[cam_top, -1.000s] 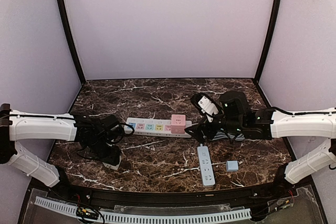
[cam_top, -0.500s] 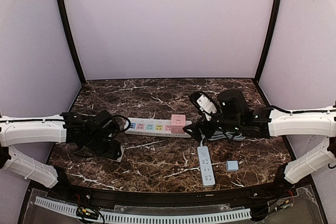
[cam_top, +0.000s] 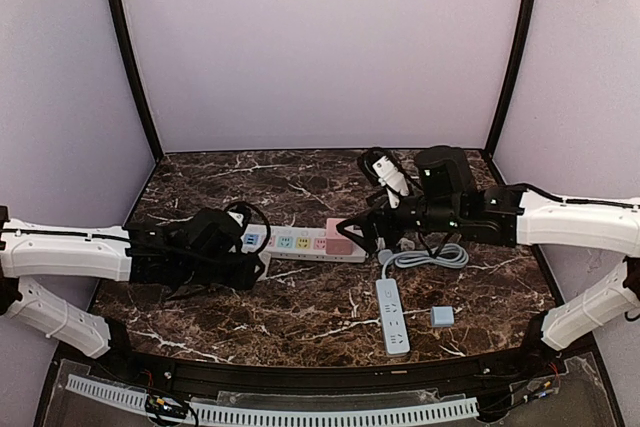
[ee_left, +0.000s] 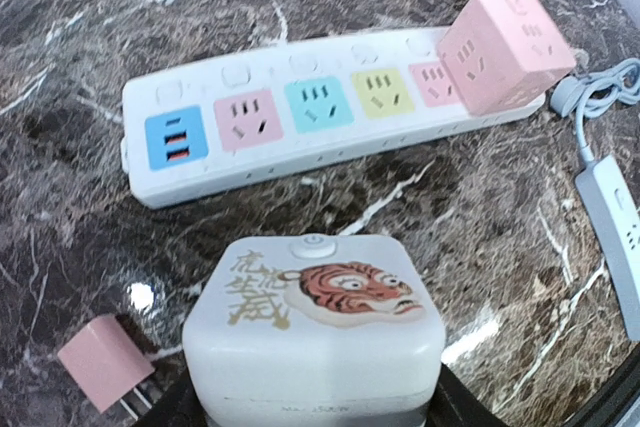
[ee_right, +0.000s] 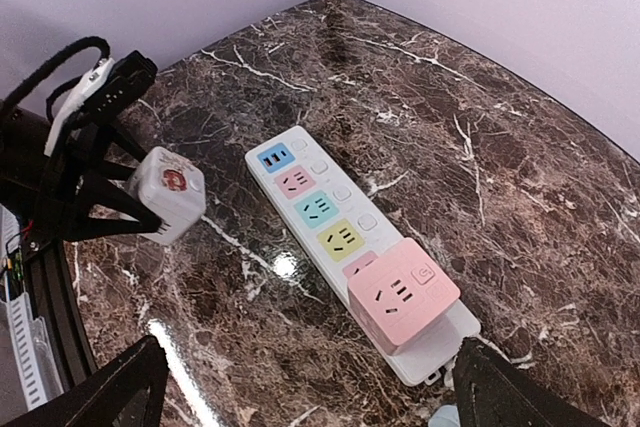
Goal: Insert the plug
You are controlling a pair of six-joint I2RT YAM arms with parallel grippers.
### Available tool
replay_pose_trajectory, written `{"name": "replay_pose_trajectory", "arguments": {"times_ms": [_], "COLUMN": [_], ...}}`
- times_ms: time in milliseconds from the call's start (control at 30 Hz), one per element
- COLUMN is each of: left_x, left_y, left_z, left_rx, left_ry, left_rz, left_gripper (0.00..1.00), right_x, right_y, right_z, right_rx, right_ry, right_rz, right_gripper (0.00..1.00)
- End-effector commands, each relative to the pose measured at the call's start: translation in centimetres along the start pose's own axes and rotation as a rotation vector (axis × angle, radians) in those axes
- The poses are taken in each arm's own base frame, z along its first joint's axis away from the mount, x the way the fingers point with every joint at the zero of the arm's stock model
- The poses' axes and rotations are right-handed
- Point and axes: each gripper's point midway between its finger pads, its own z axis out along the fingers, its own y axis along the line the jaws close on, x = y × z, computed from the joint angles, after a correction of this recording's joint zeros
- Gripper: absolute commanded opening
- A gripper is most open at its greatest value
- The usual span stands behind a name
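A white power strip (cam_top: pixel 290 243) with coloured sockets lies across the table's middle; it also shows in the left wrist view (ee_left: pixel 200 172) and the right wrist view (ee_right: pixel 340 192). A pink cube adapter (cam_top: pixel 340 235) sits plugged in at its right end. My left gripper (cam_top: pixel 255 265) is shut on a white cube plug with a tiger face (ee_left: pixel 315 332), held just in front of the strip's left end; the cube also shows in the right wrist view (ee_right: pixel 168 194). My right gripper (cam_top: pixel 362 232) is open and empty, hovering above the pink cube (ee_right: pixel 403 294).
A small pink plug (ee_left: pixel 103 362) lies on the marble by the left gripper. A blue-grey power strip (cam_top: pixel 392 315) and a small blue cube (cam_top: pixel 441 316) lie at the front right. A grey cable (cam_top: pixel 425 259) loops under the right arm.
My left arm has moved right and toward the strip's left end with the white cube. My right gripper has moved left over the pink cube end.
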Motion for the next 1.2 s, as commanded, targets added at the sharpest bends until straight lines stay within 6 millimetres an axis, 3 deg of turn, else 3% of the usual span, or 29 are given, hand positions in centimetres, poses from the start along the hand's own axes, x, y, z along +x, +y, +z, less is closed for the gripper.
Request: {"name": "replay_pose_trajectory", "arguments": {"times_ms": [0, 200, 367, 533, 767, 1167], "left_x": [-3.8, -6.4, -7.7, -7.1, -6.4, -5.3], "left_y": [-2.0, -3.4, -4.8, -6.1, -6.3, -8.6], "left_z": [0.4, 0.7, 1.4, 1.9, 1.8, 1.6], "left_rx": [0.060, 0.098, 0.134, 0.201, 0.225, 0.227], "left_ry": [-0.193, -0.359, -0.469, -0.500, -0.522, -0.554], "left_rz": [0.015, 0.091, 0.191, 0.263, 0.291, 0.419], "left_gripper": [0.17, 0.07, 0.01, 0.01, 0.01, 0.01], "right_x": [-0.7, -1.7, -2.4, -1.1, -1.3, -1.0], "right_y": [1.1, 0.9, 2.9, 2.9, 4.5, 5.8], "right_z": [0.3, 0.6, 0.5, 0.8, 0.3, 1.2], "right_rx": [-0.040, -0.019, -0.114, -0.094, -0.150, -0.193], "right_ry": [0.032, 0.084, 0.169, 0.314, 0.422, 0.573], "right_rz": [0.064, 0.129, 0.172, 0.214, 0.326, 0.382], "right_gripper": [0.98, 0.99, 0.99, 0.99, 0.99, 0.99]}}
